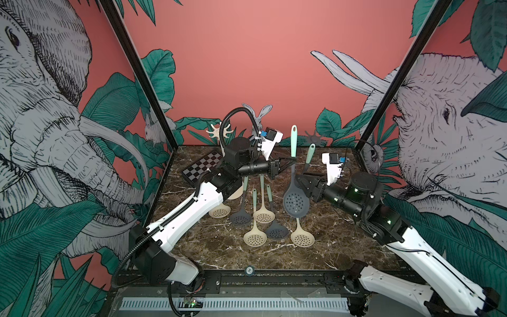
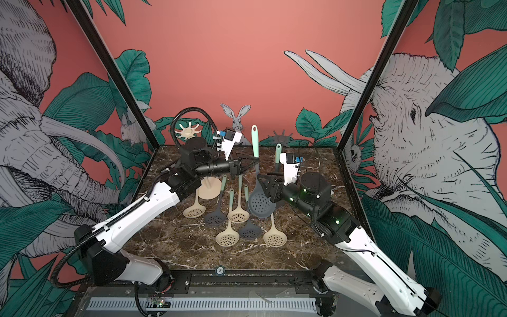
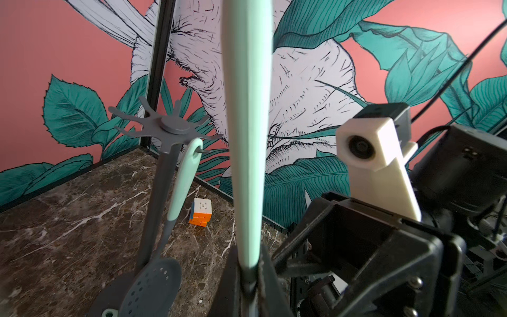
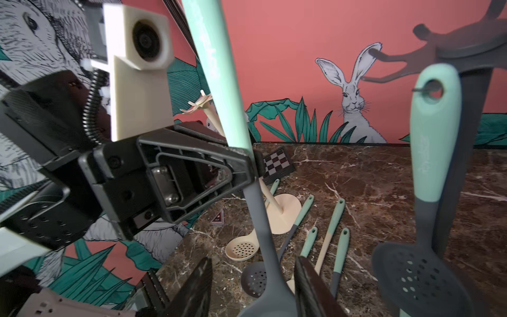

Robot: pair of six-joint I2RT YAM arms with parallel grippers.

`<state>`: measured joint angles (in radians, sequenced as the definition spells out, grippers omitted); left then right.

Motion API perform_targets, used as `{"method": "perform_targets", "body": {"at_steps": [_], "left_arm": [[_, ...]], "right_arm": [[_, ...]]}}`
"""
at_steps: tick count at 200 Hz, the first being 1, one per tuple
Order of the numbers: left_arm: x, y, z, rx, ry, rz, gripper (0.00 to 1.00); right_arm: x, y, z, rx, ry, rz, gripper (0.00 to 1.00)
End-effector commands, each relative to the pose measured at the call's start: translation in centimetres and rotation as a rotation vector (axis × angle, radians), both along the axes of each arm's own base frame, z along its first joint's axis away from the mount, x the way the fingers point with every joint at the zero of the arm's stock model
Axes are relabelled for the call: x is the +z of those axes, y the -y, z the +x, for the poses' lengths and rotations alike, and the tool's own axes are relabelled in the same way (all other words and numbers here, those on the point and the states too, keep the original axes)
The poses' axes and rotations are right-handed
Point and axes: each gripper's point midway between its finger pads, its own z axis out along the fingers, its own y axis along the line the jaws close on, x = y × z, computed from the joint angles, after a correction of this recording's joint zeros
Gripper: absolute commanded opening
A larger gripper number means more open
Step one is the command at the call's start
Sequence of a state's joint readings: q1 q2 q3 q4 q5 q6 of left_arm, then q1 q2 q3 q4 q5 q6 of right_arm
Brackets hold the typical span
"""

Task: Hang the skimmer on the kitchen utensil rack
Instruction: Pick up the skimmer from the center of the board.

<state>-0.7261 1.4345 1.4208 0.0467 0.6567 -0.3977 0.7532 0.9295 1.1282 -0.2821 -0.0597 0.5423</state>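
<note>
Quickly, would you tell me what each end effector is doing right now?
Left end effector: closed on the skimmer by its mint handle.
Right end effector: open, jaws either side of the skimmer's neck.

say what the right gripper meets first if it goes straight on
Probably the upright skimmer the left gripper holds: its grey neck stands between the fingers of the right gripper, not yet clamped.

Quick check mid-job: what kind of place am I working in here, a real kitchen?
Probably not a kitchen: it looks like a staged robot test booth. Printed jungle mural walls on black frame posts box in a marble-look tabletop, with several skimmers lying on it.
</note>
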Motion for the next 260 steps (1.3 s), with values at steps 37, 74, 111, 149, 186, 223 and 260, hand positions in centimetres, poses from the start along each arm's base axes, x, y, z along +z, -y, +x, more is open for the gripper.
{"method": "perform_targets", "body": {"at_steps": [37,74,111,149,186,223,260], "left_arm": [[1.0,-0.2,0.3,0.04,-0.002,0.004,0.0],[0.9,-0.3,0.7,0.072,-0.009,0.007,0.0],[0.8,-0.2,0.8,0.077,-0.026,0.001,0.0],[0.3,-0.3,1.2,0.103,-0.035,0.007,0.0],[0.2,-0.7,1.3,0.124,-0.038,0.005,0.0],[1.0,-1.4,0.8,0.138,-0.008,-0.008,0.14],[2.0,-2.6,0.4,0.176,0.036,-0.021,0.54]], "right_arm": [[-0.2,-0.1,1.6,-0.085,0.008,-0.065,0.4],[-0.4,-1.9,2.0,-0.045,-0.005,-0.053,0.39],[-1.3,-2.6,2.7,-0.057,-0.027,-0.077,0.31],[-1.8,-2.3,3.2,-0.099,-0.035,-0.089,0.15],[-1.4,-2.2,3.1,-0.094,-0.015,-0.08,0.05],[-0.4,-1.7,2.3,-0.072,0.049,-0.105,0.0],[0.6,-0.9,1.0,-0.029,0.111,-0.157,0.0]]}}
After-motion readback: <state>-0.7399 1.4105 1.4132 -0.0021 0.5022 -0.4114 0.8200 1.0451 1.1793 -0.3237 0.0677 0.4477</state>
